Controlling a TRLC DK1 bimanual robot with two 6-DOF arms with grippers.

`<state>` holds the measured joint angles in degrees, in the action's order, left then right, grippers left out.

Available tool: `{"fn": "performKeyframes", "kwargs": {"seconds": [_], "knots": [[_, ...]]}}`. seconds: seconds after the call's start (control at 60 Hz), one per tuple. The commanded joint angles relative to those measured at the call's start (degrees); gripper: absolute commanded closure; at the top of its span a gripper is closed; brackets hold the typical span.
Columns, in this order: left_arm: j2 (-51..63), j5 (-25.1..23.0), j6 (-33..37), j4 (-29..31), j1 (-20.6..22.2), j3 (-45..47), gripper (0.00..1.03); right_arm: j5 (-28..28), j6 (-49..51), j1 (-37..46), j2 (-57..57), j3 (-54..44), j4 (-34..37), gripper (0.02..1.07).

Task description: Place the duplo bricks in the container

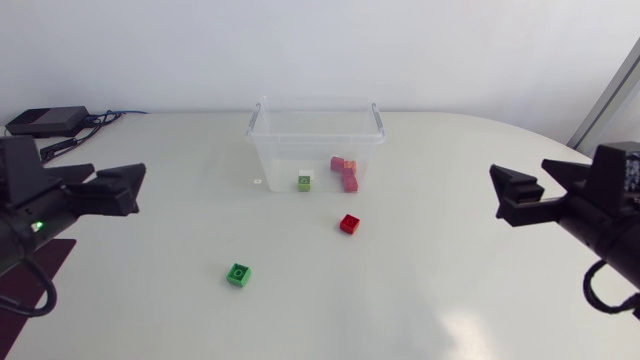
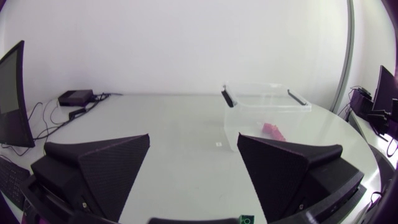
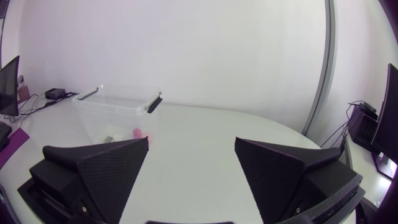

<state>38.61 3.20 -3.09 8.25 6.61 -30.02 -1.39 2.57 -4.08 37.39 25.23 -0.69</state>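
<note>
A clear plastic container [image 1: 316,138] stands at the table's back middle. Inside it lie a green-and-white brick [image 1: 304,181] and pink and red bricks [image 1: 345,172]. On the table in front of it sit a red brick [image 1: 349,224] and, nearer the front left, a green brick [image 1: 238,274]. My left gripper [image 1: 135,190] hovers open at the left, far from both. My right gripper [image 1: 500,195] is open at the right. In the left wrist view the container [image 2: 264,107] with a pink brick [image 2: 272,129] is ahead of the open gripper [image 2: 194,168]. The green brick [image 2: 246,219] peeks out under that gripper. The right wrist view shows the container [image 3: 115,111] ahead of the open gripper [image 3: 193,168].
A black box [image 1: 45,120] with cables sits at the back left corner. A small white tag [image 1: 257,182] lies beside the container's left front corner. A purple mat [image 1: 35,275] shows at the left edge under my left arm.
</note>
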Motion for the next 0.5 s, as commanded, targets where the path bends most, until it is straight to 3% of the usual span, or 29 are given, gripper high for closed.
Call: {"fn": "performKeyframes", "kwargs": {"seconds": [0.0, 0.183, 0.483], "knots": [[6.1, -0.6, -2.7, 3.4, 0.9, -3.8, 0.07, -0.5, -1.1, -0.4, 6.6, 2.5, -0.5, 0.07], [18.8, -0.7, -0.8, 17.5, 1.6, -11.6, 0.07, -3.4, -1.2, -0.2, 17.3, 5.7, 1.5, 0.07], [34.8, -0.7, 7.8, 30.0, 6.0, -20.3, 0.07, -8.3, -1.2, 0.3, 23.0, 6.4, 5.2, 0.07]]}}
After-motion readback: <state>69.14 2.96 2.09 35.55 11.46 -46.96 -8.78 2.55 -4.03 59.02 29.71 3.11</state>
